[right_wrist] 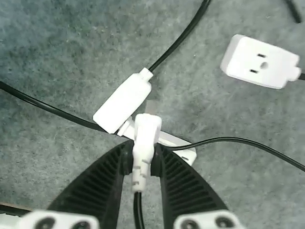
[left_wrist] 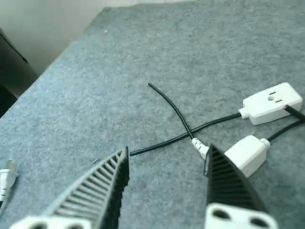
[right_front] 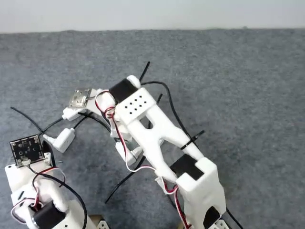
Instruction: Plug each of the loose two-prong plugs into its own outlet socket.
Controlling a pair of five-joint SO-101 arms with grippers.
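Observation:
My right gripper is shut on a white plug, holding it just over a white outlet piece on the grey carpet. Touching that piece lies another white outlet socket on a black cord. A free white outlet socket sits further off, its slots facing up. My left gripper is open and low over the carpet, with a white plug body beside one finger and an outlet socket beyond it. Another loose plug lies off to the side. From above, the outlet and plug body lie left of the right arm.
Black cords cross on the carpet between the outlets and loop under the right arm. The left arm sits at the table's near left corner. Open carpet spreads to the right and far side.

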